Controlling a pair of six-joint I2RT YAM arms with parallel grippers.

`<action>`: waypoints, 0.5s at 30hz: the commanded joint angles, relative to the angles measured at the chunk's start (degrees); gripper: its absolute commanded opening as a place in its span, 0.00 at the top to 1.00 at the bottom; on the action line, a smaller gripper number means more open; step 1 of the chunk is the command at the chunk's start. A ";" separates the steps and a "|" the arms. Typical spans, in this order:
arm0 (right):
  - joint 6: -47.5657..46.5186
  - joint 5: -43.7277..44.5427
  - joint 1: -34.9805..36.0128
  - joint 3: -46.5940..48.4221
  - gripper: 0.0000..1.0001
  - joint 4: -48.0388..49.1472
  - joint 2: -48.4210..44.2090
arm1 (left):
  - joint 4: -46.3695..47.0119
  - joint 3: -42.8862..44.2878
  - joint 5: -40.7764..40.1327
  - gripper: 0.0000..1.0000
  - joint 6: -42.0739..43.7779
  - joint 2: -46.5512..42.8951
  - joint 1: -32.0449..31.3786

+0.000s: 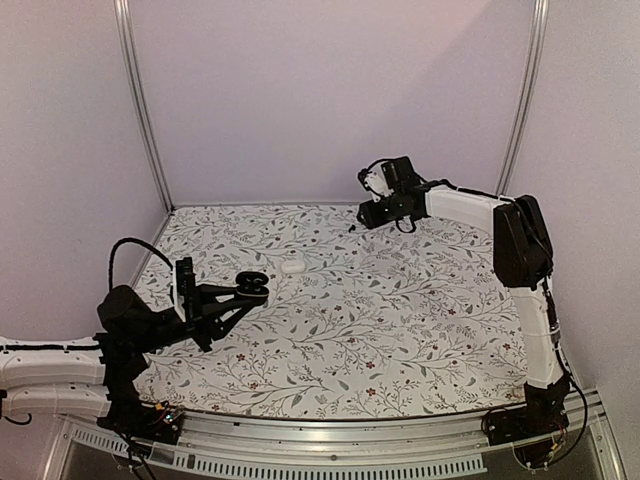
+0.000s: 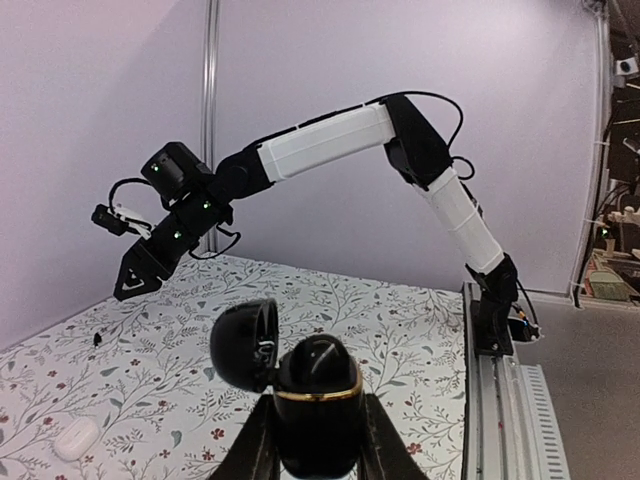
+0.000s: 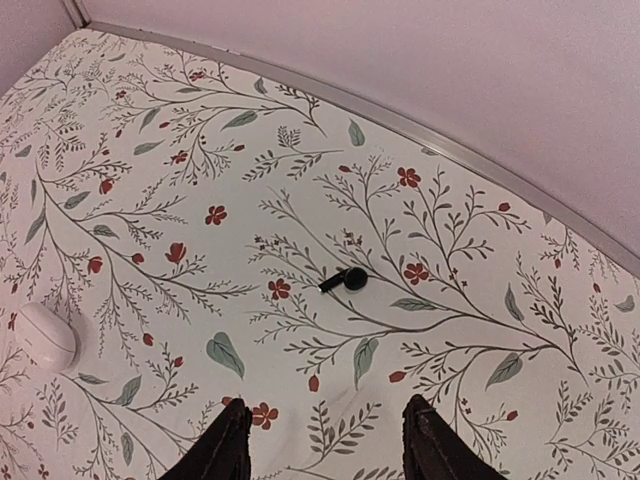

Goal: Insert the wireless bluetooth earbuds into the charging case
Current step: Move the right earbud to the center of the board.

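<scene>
Earbud (image 3: 350, 279): one visible, dark, lying on the floral table (image 3: 480, 300) near its back edge.
Case (image 2: 318, 385): black, lid open, held above table.
Left gripper (image 2: 318, 440): clamped on case.
Right gripper (image 3: 330, 450): jaws parted, empty, above table near earbud.
White case (image 3: 40, 338): on table, well apart from earbud.

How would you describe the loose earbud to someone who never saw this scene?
On the flowered tablecloth, look near the far edge by the wall, ahead of the right arm's open jaws. The earbud lies there: tiny, black, short-stemmed, unlike the bigger white case.
</scene>
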 commanded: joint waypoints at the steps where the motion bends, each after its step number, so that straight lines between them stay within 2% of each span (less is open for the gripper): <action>1: 0.23 0.20 0.23 7.07 0.49 -2.58 7.12 | 0.97 -0.47 -0.70 1.00 -0.36 0.33 0.86; 10: 2.96 2.58 0.25 15.91 0.46 -0.30 15.71 | 1.18 -1.23 -0.94 1.00 -0.42 0.45 1.15; 15: 1.85 3.89 0.23 22.27 0.50 -0.70 20.82 | 0.85 -1.69 -1.19 1.00 -0.46 -0.33 1.42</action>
